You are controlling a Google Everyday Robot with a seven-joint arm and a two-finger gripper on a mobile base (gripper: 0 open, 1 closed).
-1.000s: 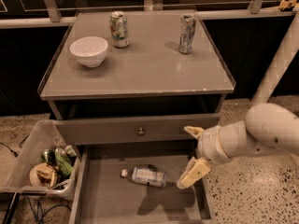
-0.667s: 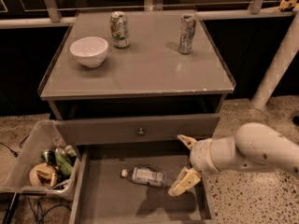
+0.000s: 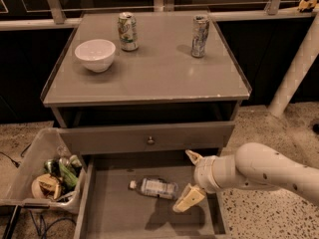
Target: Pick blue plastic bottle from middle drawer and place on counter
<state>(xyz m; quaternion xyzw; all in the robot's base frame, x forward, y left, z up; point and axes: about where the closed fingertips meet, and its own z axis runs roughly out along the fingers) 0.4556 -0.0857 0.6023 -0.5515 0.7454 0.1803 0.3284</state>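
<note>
gripper [image 3: 191, 179] spread beside blue plastic bottle [image 3: 157, 188], middle drawer [image 3: 114, 214] cropped

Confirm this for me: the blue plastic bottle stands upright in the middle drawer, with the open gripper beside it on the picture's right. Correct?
Not quite. The blue plastic bottle lies on its side, white cap toward the left, on the floor of the middle drawer, as the camera view shows. The rest holds: the gripper is open, beside it on the picture's right.
</note>
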